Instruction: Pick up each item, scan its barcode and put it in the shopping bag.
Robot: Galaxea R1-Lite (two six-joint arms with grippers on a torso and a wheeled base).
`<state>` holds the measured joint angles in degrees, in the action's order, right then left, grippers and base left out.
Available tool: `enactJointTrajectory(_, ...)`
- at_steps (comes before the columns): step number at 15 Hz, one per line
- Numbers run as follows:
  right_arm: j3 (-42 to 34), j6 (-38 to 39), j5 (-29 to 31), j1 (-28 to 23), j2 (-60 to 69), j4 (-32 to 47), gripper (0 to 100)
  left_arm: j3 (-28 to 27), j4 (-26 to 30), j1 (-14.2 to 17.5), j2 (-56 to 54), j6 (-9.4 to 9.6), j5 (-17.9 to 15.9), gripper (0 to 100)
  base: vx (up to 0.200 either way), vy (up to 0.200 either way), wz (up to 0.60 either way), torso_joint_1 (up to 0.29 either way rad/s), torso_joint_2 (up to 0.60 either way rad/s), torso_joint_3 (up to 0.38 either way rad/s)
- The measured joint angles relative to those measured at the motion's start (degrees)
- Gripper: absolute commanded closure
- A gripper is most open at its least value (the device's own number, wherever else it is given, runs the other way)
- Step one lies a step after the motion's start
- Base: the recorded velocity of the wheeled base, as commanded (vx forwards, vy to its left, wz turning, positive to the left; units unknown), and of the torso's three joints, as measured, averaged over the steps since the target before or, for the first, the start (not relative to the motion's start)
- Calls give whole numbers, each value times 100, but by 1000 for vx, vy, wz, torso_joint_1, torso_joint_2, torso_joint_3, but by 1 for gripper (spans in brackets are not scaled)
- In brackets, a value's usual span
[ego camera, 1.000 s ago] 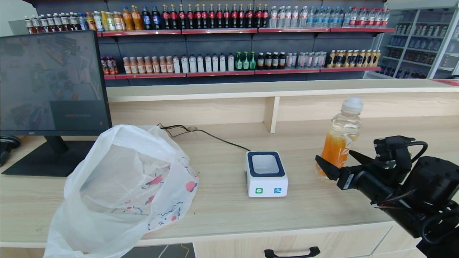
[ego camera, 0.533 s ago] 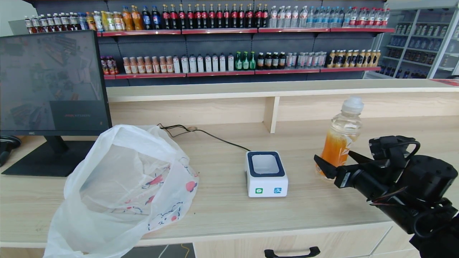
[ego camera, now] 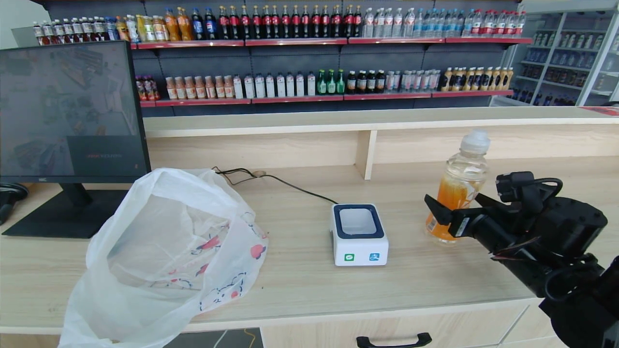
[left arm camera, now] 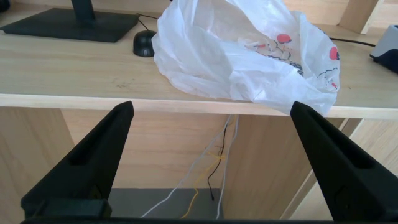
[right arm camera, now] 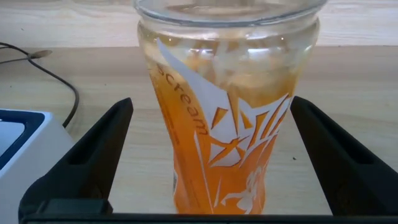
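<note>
A clear bottle of orange drink (ego camera: 459, 186) with a white cap stands upright on the counter's right side. My right gripper (ego camera: 458, 207) is open, with one finger on each side of the bottle's lower half. The right wrist view has the bottle (right arm camera: 227, 124) close up between the spread fingers (right arm camera: 93, 162), with gaps on both sides. A white barcode scanner (ego camera: 359, 234) sits mid-counter. The white plastic shopping bag (ego camera: 169, 251) lies open at the left. My left gripper (left arm camera: 211, 106) is open and holds nothing, in front of the counter's front edge and facing the bag (left arm camera: 249, 56).
A monitor (ego camera: 67, 111) on a black stand is at the back left, with a mouse (left arm camera: 144, 43) beside the bag. The scanner's cable (ego camera: 290, 186) runs back across the wooden counter (ego camera: 300, 285). A raised shelf (ego camera: 367, 121) borders the far side. Drink shelves stand behind.
My right gripper has moved forward. The bottle, scanner and bag have stayed put.
</note>
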<state>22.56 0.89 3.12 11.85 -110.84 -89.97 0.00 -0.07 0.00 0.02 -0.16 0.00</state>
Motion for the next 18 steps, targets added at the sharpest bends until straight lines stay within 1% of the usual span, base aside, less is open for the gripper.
enactJointTrajectory(5, 445, -57, 90, -124, -313, 5, 0, 0, 0, 0, 0, 0, 0, 0, 0, 0, 0, 0, 0, 0)
enactJointTrajectory(12, 640, -10, 87, -151, -473, 2, 0, 0, 0, 0, 0, 0, 0, 0, 0, 0, 0, 0, 0, 0)
enactJointTrajectory(13, 660, -24, 87, -152, -485, 5, 100, 0, 0, 0, 0, 0, 0, 0, 0, 0, 0, 0, 0, 0)
enactJointTrajectory(18, 739, 66, 79, -157, -510, 2, 100, 0, 2, 0, 0, 0, 0, 0, 0, 0, 0, 0, 0, 0)
